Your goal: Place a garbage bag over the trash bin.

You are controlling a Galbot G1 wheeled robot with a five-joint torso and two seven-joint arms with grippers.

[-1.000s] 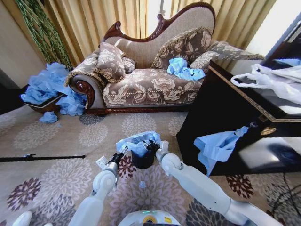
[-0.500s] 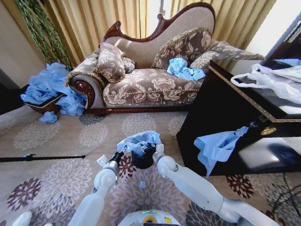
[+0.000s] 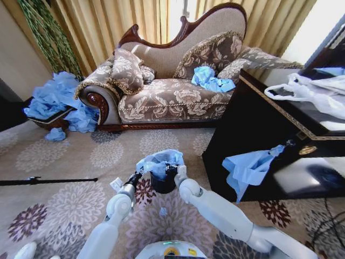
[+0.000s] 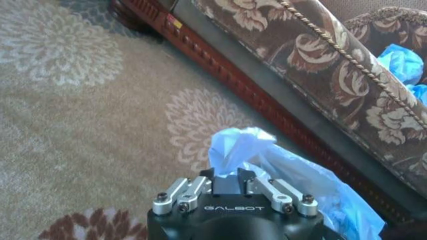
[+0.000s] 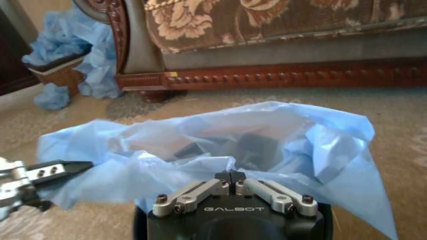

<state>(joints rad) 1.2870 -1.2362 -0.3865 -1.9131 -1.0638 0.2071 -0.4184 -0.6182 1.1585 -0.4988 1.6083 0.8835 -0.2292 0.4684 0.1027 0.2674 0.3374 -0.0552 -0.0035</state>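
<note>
Floral carpet point(image 3: 64, 162) | crinkly garbage bag point(image 3: 160, 161) over trash bin point(image 3: 163, 183)

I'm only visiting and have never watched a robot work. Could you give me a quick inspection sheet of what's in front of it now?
Surface: patterned carpet.
Job's things: blue bag spread over the black bin, held at one side.
Clutter: blue bags heaped by the sofa's end, one on the sofa, one hanging off the dark cabinet; white bags on top of it.
Grippers: left pincer closing on the bag; right pincer shut on the bag.
Cables: some on the carpet at far right.
Surroundings: curtains behind the sofa.
</note>
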